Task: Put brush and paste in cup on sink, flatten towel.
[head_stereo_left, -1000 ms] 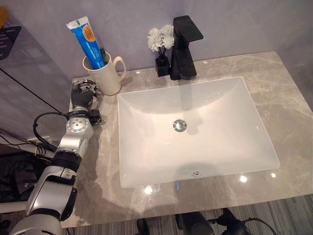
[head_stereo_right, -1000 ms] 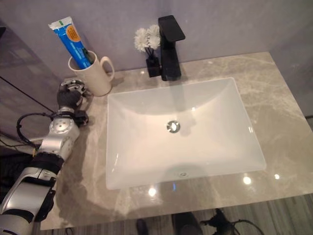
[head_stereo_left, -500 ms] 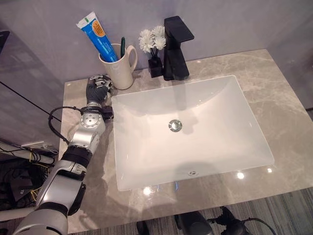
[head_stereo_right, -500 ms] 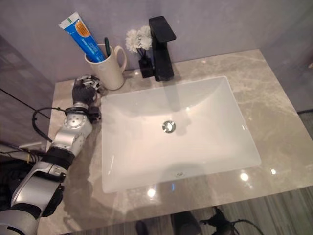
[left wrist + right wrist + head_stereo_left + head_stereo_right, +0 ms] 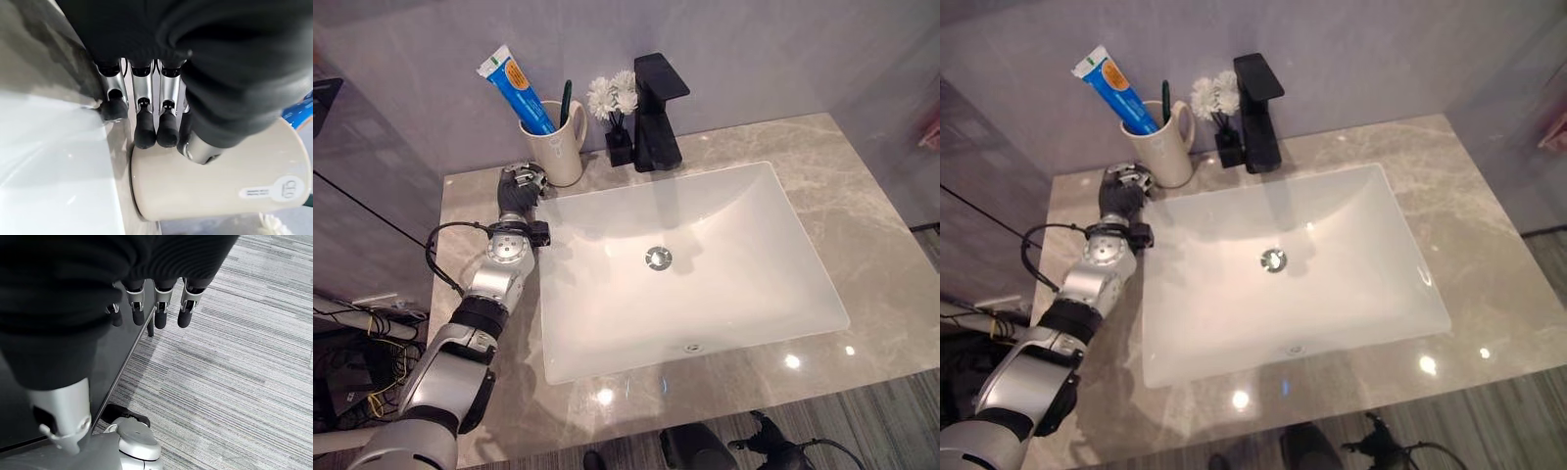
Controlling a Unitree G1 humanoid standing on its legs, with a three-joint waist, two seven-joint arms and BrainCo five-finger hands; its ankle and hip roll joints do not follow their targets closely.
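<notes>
Currently: left hand [image 5: 516, 188], fingers relaxed and holding nothing, tips just beside the cream ceramic mug [image 5: 558, 145]. Blue toothpaste tube [image 5: 515, 86] and dark green toothbrush [image 5: 565, 99] stand inside. Right hand [image 5: 146, 308] hangs loosely extended over grey striped carpet [image 5: 234, 362].

left hand [image 5: 518, 187] and right hand [image 5: 146, 308] relaxed, empty.
</notes>
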